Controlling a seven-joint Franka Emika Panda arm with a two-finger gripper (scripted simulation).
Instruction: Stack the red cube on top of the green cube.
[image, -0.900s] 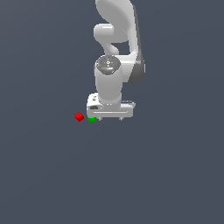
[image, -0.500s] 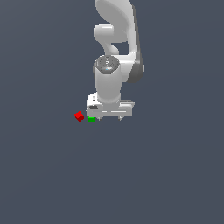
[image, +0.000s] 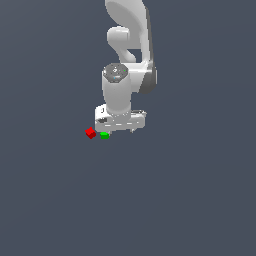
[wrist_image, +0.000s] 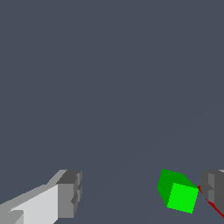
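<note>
My gripper (wrist_image: 140, 199) hangs low with its jaws spread wide and nothing between them; in the wrist view one grey finger (wrist_image: 69, 194) stands well off to one side of the green cube (wrist_image: 178, 194), while the other finger sits just beyond it. Compared with a second ago my arm has turned a little at the wrist and shifted nearly a cube's width to the exterior view's left; both cubes lie exactly where they were, so I judge nothing is grasped yet and I am lining up only. The red cube (image: 90, 133) rests on the floor just beside the green cube, on the exterior view's left of it, untouched; only a sliver of red shows past the green cube at the wrist. I see no container anywhere, so nothing is held in one.
</note>
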